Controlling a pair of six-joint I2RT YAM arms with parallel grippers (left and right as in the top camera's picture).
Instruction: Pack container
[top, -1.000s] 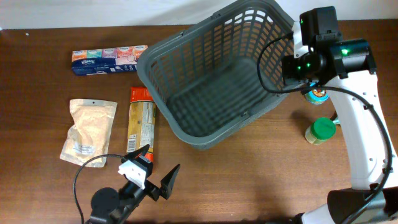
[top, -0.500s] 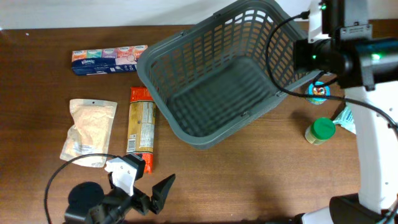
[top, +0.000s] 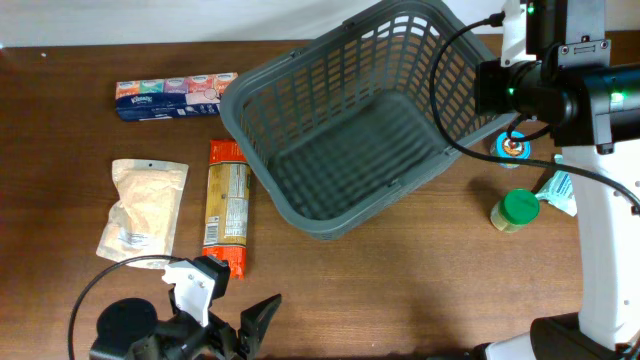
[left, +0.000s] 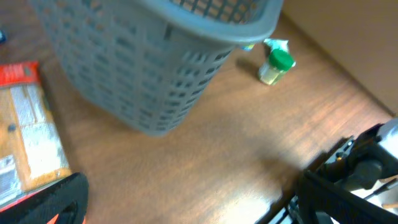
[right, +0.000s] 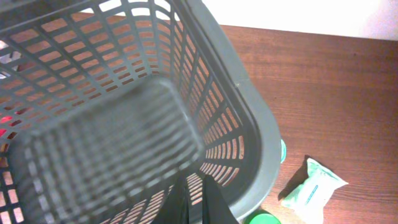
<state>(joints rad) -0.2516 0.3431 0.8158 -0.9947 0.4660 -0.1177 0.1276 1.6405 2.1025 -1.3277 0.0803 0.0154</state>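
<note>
My left jaws stand wide apart, well off the near corner of the container (top: 340, 165), and my right jaws hover over its rim, shut.

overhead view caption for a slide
Empty grey basket on table; tissues, pouch, snack pack on its left, green-lidded jar on its right

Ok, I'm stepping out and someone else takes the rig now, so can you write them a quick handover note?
Left gripper: open, empty, by the near end of the cracker packet.
Right gripper: above the container's right rim; shut.
Container: empty, nothing packed yet.
Left to pack: cracker packet, beige pouch, tissue pack, green-lidded jar, small tin, teal packet.
</note>
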